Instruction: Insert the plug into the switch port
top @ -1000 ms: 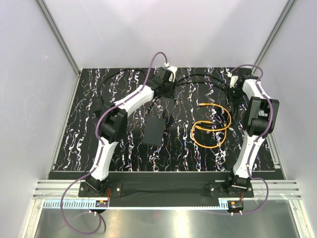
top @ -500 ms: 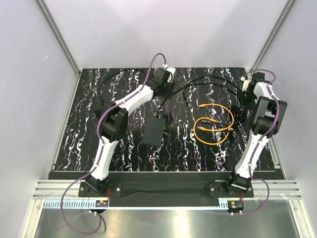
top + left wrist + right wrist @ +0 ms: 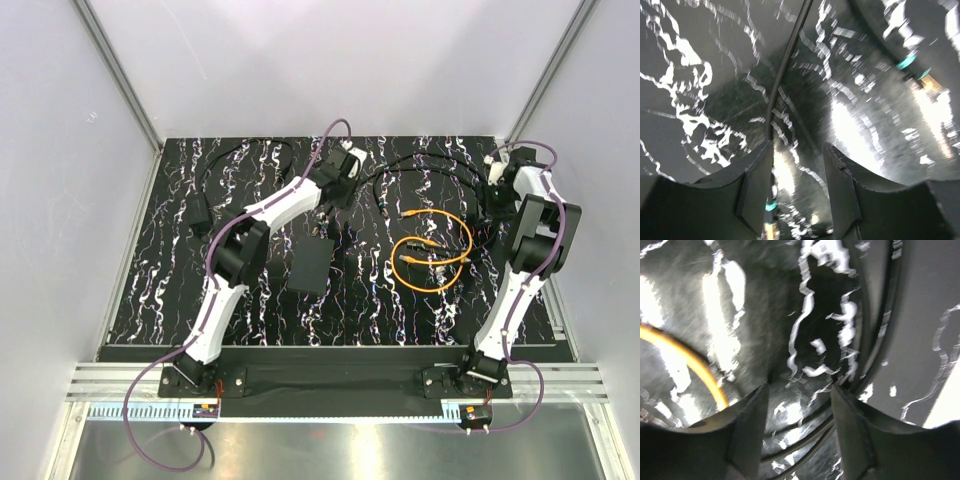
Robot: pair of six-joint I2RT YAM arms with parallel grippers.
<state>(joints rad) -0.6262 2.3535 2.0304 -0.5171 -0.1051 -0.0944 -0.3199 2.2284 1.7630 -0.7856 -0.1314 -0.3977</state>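
Coiled cable point(image 3: 432, 260) right of the box point(image 3: 312, 265)

No text, label, brand, number or sign is legible in any view. The pale strip point(image 3: 140, 411) beneath the table's near edge carries fine tick marks without readable figures.

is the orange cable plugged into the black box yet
Out: the orange cable lies coiled well apart from the black box.
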